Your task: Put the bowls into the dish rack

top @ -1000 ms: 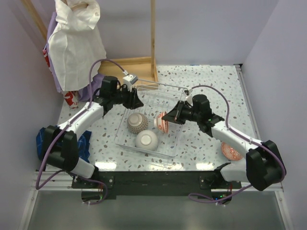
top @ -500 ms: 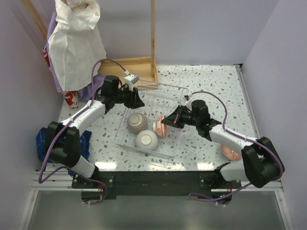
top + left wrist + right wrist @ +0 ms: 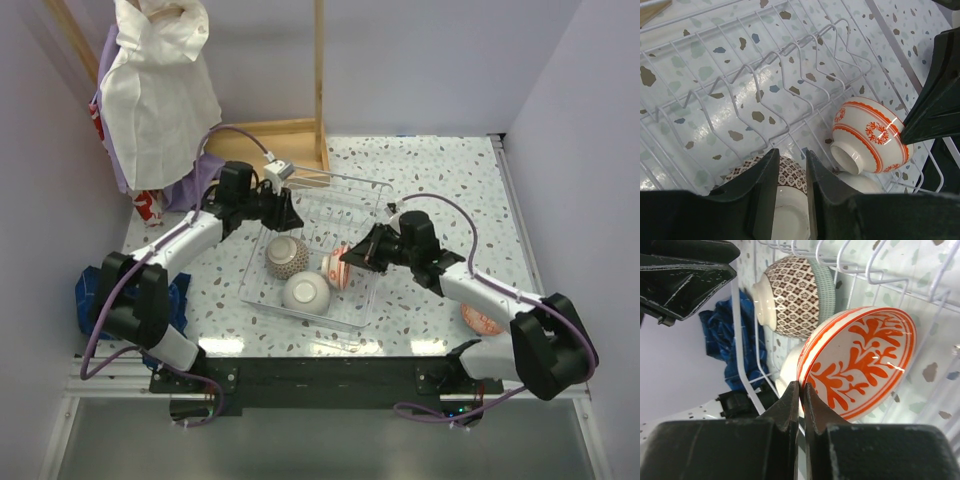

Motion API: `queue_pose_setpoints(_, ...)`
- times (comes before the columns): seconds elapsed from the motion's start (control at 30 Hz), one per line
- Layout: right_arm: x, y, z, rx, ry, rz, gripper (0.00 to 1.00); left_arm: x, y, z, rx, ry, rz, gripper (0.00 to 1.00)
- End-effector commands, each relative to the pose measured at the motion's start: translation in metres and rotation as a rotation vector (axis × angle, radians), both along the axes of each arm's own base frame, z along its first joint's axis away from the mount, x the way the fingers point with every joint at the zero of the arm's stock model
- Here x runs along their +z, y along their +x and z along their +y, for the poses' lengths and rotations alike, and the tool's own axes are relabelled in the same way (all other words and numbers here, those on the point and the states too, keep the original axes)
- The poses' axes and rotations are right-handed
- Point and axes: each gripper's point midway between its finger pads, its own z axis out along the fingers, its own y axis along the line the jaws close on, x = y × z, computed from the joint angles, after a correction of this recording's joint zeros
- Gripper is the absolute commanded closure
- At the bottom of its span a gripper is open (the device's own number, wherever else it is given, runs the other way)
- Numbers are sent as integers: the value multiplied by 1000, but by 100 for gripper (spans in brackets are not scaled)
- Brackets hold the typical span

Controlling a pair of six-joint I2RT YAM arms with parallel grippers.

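rack (image 3: 372, 262): mid surface (image 3: 450, 185), between both arms; far tine rows bare.
orange bowl (image 3: 336, 267): on edge in rack's right side, rim pinched by right fingers (image 3: 799, 390), clamped on it.
brown bowl (image 3: 287, 256): in rack, left, just beside orange bowl.
white bowl (image 3: 305, 292): in rack, near edge.
left fingers (image 3: 774, 167): above rack's left edge, narrow gap, holding nothing.
spare bowl (image 3: 482, 319): on surface, right of rack, by right arm.

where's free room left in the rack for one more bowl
The far half of the dish rack, between the left hand and right hand, has bare tines. The near half is crowded: the brown bowl, white bowl and orange bowl sit close together.
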Motion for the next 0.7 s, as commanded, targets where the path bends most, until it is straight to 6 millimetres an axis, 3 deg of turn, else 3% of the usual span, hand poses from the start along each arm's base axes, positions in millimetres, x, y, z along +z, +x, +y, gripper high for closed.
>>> queue_pose_setpoints(0.0, -26, -16, -32, 8, -247, 34, 92, -3, -11, -13, -86, 31, -49, 69)
queue_pose_setpoints(0.03, -24, -16, -35, 12, -266, 18, 82, -7, -14, -15, -101, 41, -45, 69)
queue_pose_setpoints(0.17, -28, -22, -47, 32, -361, 36, 68, -14, -29, -30, -155, 43, -38, 71)
queue_pose_setpoints(0.37, -19, -23, -59, 70, -454, 6, 65, -21, -50, -52, -235, 39, -21, 72)
queue_pose_setpoints(0.57, -7, -24, -70, 143, -553, -32, 63, -30, -54, -60, -255, 60, 8, 73)
queue_pose_setpoints(0.67, 3, -23, -73, 182, -589, -57, 62, -37, -55, -60, -275, 78, 11, 59)
